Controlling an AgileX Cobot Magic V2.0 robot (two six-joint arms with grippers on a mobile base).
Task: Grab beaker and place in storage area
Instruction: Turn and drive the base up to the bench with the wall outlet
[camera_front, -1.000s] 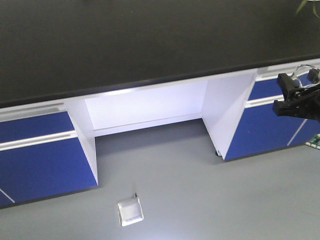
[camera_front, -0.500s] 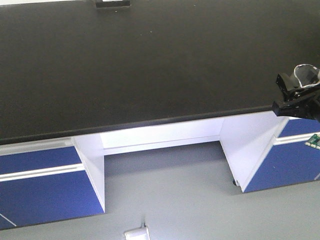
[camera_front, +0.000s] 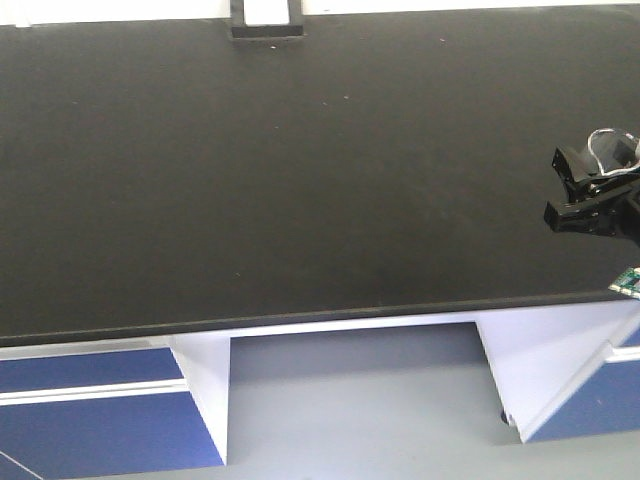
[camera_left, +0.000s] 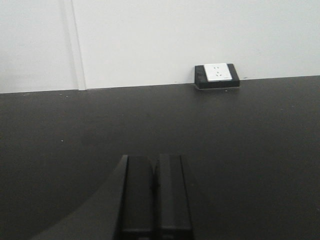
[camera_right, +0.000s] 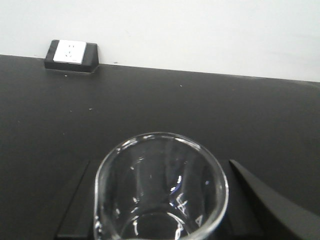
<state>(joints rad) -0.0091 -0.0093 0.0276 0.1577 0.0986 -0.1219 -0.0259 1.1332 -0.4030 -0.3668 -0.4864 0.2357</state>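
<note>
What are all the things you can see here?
benchtop: one, matte black, fills most of the front view
socket box: one, black with white face, at the benchtop's rear edge
beaker: one, clear glass, held at the benchtop's right end
cabinet fronts: blue, under the benchtop, left and right
floor: grey, below
wall: white, behind
left gripper: one, black, shut, empty
right gripper: one, black, gripping the beaker

Left gripper (camera_left: 155, 162) fingers pressed flush together; right gripper (camera_front: 580, 188) level, fingers clamped either side of beaker (camera_right: 161, 187)
</note>
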